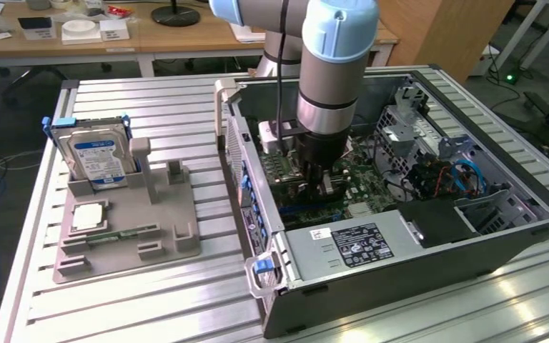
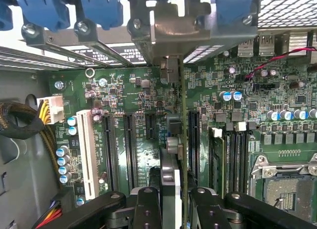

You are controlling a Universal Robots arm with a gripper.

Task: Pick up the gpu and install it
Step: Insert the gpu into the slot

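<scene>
My gripper (image 2: 176, 197) is shut on the gpu (image 2: 173, 140), a thin card seen edge-on between the two black fingers (image 2: 146, 206). The card stands upright over the green motherboard (image 2: 124, 90), between the black expansion slots (image 2: 130, 145). Its silver-grey metal bracket (image 2: 171, 38) reaches the case's rear wall under the blue clips. Whether the card's edge sits in a slot cannot be told. In the exterior view the gripper (image 1: 314, 179) is lowered deep inside the open computer case (image 1: 503, 236), right above the motherboard.
A white slot (image 2: 88, 150) and a cable bundle (image 2: 29, 122) lie beside the black slots. Memory slots and the processor socket (image 2: 285, 184) are on the other side. Outside the case, a grey holder (image 1: 160, 236) carries a hard drive (image 1: 98, 157) and a memory stick (image 1: 112, 234).
</scene>
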